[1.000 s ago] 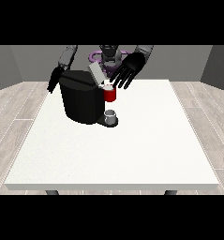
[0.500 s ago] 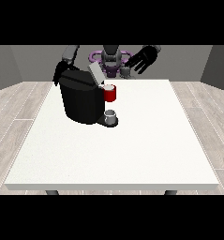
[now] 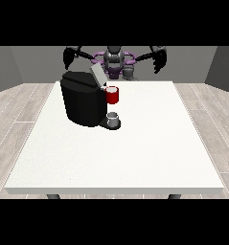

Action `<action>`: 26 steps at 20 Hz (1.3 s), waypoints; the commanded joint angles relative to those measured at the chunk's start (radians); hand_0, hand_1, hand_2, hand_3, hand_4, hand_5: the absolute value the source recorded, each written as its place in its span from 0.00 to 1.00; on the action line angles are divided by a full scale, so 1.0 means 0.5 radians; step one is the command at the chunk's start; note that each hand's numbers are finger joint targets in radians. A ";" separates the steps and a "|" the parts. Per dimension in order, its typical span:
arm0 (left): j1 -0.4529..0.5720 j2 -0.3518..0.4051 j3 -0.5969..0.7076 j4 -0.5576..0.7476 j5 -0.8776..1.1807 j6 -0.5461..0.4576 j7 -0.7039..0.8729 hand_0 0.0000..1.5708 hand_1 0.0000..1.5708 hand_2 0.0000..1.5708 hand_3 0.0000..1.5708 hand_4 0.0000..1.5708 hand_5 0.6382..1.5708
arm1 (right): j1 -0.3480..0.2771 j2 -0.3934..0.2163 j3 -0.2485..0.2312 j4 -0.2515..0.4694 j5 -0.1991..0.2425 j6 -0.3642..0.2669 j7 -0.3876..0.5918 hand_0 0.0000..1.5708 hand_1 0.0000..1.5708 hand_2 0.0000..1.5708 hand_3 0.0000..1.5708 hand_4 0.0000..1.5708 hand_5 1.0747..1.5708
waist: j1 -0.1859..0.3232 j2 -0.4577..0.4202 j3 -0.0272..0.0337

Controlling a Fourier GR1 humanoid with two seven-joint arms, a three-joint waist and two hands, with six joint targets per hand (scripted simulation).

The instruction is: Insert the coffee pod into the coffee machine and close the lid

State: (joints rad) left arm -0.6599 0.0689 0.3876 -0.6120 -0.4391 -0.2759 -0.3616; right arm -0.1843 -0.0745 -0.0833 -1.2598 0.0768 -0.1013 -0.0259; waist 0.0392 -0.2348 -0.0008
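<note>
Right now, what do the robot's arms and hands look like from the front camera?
Both hands, the hand at the view's left and the hand at the view's right, are black. The arms look thin and dark grey, meeting a grey torso with purple rings at the shoulders. No cables or markings can be made out.

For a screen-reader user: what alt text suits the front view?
A black coffee machine with its lid raised and a red pod holder stands on a white table. Behind it, each robot hand hangs raised and apart.

A matt black plastic coffee machine [image 3: 82, 103] is sitting on a smooth white table [image 3: 120, 153], a small red piece [image 3: 112, 95] showing at its front.
</note>
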 commanded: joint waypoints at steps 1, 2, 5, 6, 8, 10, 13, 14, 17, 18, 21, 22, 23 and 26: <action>0.131 -0.081 0.002 -0.018 0.046 0.015 0.070 0.00 0.00 0.00 0.00 0.28 1.00 | -0.108 -0.087 0.030 -0.130 -0.038 0.139 0.096 0.00 0.00 0.00 0.00 0.00 1.00 | 0.057 -0.124 0.001; 0.285 -0.125 -0.048 -0.042 0.029 -0.009 -0.024 0.00 0.00 0.00 0.00 0.25 1.00 | -0.051 -0.052 0.049 -0.108 -0.015 0.105 0.101 0.00 0.00 0.00 0.00 0.04 1.00 | 0.121 -0.143 0.001; 0.345 -0.135 -0.109 -0.091 0.116 0.045 -0.038 0.00 0.00 0.00 0.00 0.26 1.00 | -0.157 -0.157 0.057 -0.104 0.024 0.175 0.110 0.00 0.00 0.00 0.00 0.07 1.00 | 0.164 -0.134 0.002; 0.268 -0.064 -0.049 -0.155 0.123 -0.060 0.117 0.00 0.00 0.00 0.00 0.26 1.00 | -0.154 -0.147 0.096 -0.174 0.021 0.203 0.188 0.00 0.00 0.00 0.00 0.16 1.00 | 0.156 -0.167 0.002; 0.317 -0.135 -0.099 -0.243 0.224 -0.091 0.107 0.00 0.00 0.00 0.00 0.22 1.00 | -0.189 -0.176 0.040 -0.079 0.071 0.134 0.061 0.00 0.00 0.00 0.00 0.05 1.00 | 0.249 -0.083 0.002; 0.382 -0.136 -0.187 -0.301 0.279 -0.070 0.072 0.00 0.00 0.00 0.00 0.27 1.00 | -0.365 -0.192 -0.046 -0.062 -0.016 0.136 0.269 0.00 0.00 0.00 0.00 0.00 1.00 | 0.239 -0.036 0.002; 0.362 -0.137 -0.288 -0.466 0.406 -0.072 0.272 0.00 0.00 0.00 0.00 0.25 1.00 | -0.417 -0.235 -0.161 0.078 -0.093 0.150 0.234 0.00 0.00 0.00 0.00 0.00 1.00 | 0.321 -0.016 0.003; 0.331 -0.086 -0.183 -0.527 0.339 -0.153 0.154 0.00 0.00 0.00 0.00 0.23 1.00 | -0.443 -0.338 -0.236 0.086 -0.157 0.243 0.152 0.00 0.00 0.00 0.00 0.07 1.00 | 0.337 0.144 0.003; 0.267 -0.137 -0.244 -0.656 0.437 -0.123 0.405 0.00 0.00 0.00 0.00 0.25 1.00 | -0.520 -0.320 -0.272 0.182 -0.233 0.272 0.225 0.00 0.00 0.00 0.00 0.00 1.00 | 0.364 0.140 0.003; 0.374 -0.137 -0.321 -0.642 0.457 -0.056 0.259 0.00 0.00 0.00 0.00 0.23 1.00 | -0.534 -0.189 -0.220 0.188 -0.214 0.183 0.217 0.00 0.00 0.00 0.00 0.05 1.00 | 0.349 0.182 0.002; 0.418 -0.138 -0.331 -0.806 0.442 -0.116 0.360 0.00 0.00 0.00 0.00 0.23 1.00 | -0.622 -0.183 -0.284 0.234 -0.277 0.135 0.287 0.00 0.00 0.00 0.00 0.08 1.00 | 0.393 0.189 0.002; 0.416 -0.136 -0.318 -0.858 0.457 -0.066 0.368 0.00 0.00 0.00 0.00 0.23 1.00 | -0.582 -0.200 -0.282 0.270 -0.286 0.197 0.167 0.00 0.00 0.00 0.00 0.06 1.00 | 0.354 0.273 0.002; 0.447 -0.138 -0.406 -0.887 0.499 -0.021 0.328 0.00 0.00 0.00 0.00 0.23 1.00 | -0.713 -0.262 -0.312 0.327 -0.314 0.227 0.256 0.00 0.00 0.00 0.00 0.11 1.00 | 0.384 0.303 0.002; 0.630 -0.123 -0.458 -1.100 0.523 -0.028 0.464 0.00 0.00 0.00 0.00 0.21 1.00 | -0.632 -0.209 -0.252 0.345 -0.314 0.241 0.275 0.00 0.00 0.00 0.00 0.04 1.00 | 0.316 0.233 0.002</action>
State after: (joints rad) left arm -0.3994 0.0027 0.1761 -1.0612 -0.1936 -0.2927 -0.1800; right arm -0.4826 -0.1898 -0.2205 -1.1084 -0.0632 0.0066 0.0902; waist 0.2163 -0.1273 0.0003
